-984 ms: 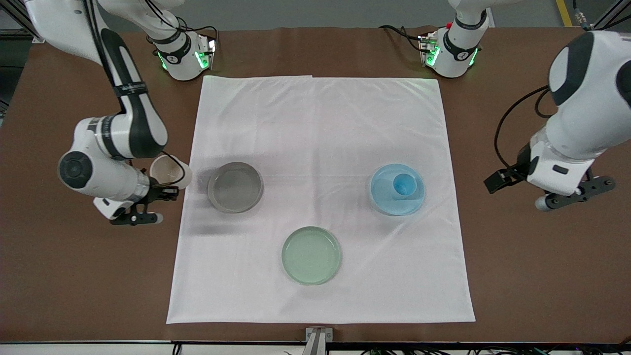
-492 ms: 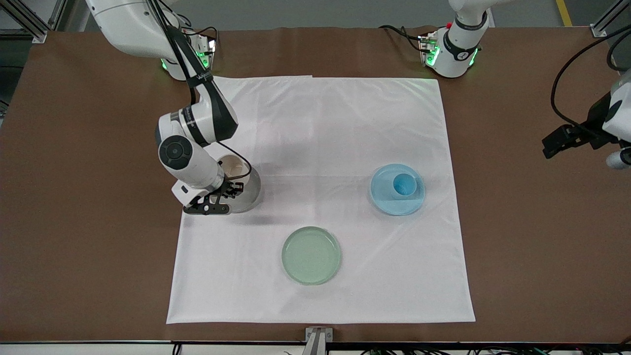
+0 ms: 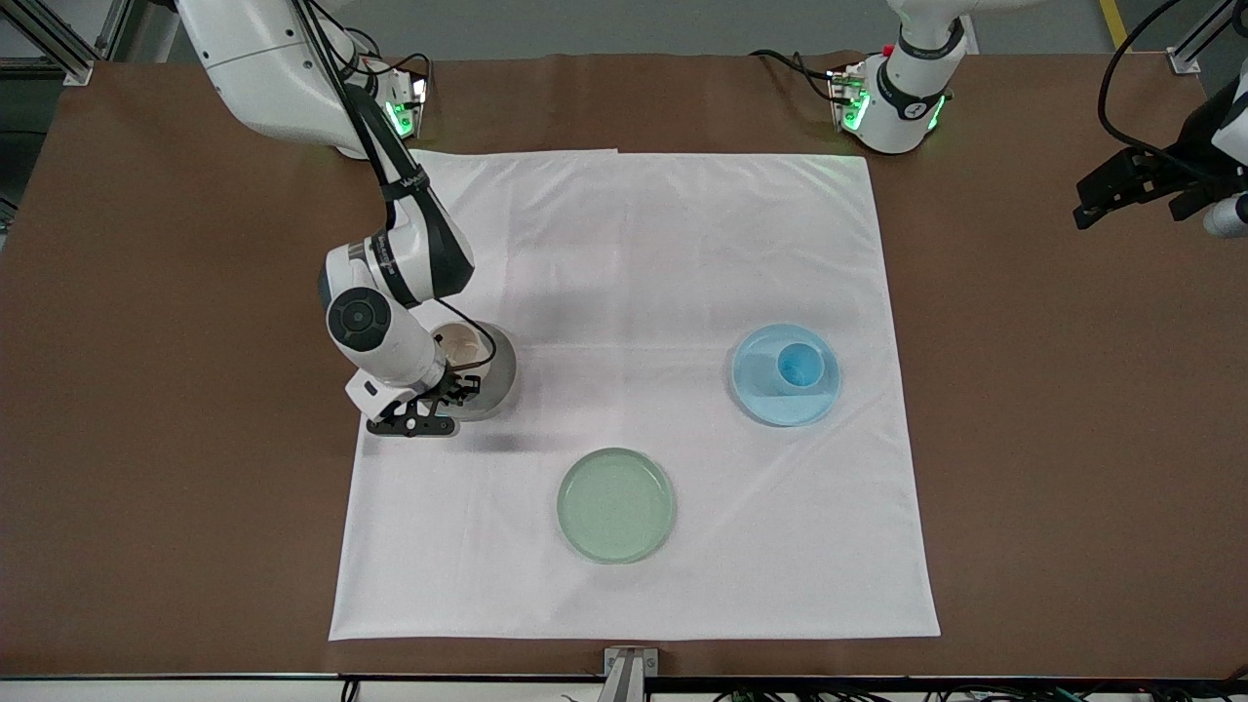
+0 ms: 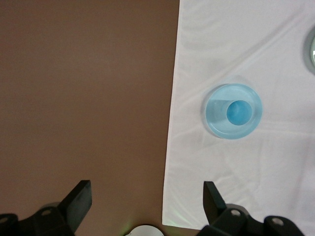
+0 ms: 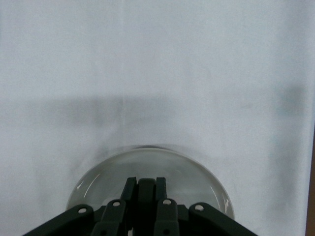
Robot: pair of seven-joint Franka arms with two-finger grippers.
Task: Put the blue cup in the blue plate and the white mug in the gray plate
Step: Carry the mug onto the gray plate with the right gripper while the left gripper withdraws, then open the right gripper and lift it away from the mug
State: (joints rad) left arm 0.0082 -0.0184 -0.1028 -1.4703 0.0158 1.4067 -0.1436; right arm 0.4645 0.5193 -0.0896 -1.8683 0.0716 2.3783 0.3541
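Observation:
My right gripper (image 3: 456,387) is shut on the black handle of the white mug (image 3: 466,343) and holds it upright on or just above the gray plate (image 3: 499,375). In the right wrist view the fingers (image 5: 129,189) pinch the dark handle over the gray plate (image 5: 93,184). The blue cup (image 3: 798,366) stands in the blue plate (image 3: 756,390). Both also show in the left wrist view, the cup (image 4: 239,112) inside the plate (image 4: 214,118). My left gripper (image 3: 1197,200) is open and empty above the bare table at the left arm's end, and its gap (image 4: 146,196) frames brown table.
A pale green plate (image 3: 615,505) lies on the white cloth (image 3: 634,244), nearer the front camera than the other two plates. Its rim shows in the left wrist view (image 4: 312,49). Brown table (image 3: 1072,439) surrounds the cloth.
My right arm carried the mug from beside the cloth to over the gray plate and lowered it. My left arm pulled up and away toward the table's edge.

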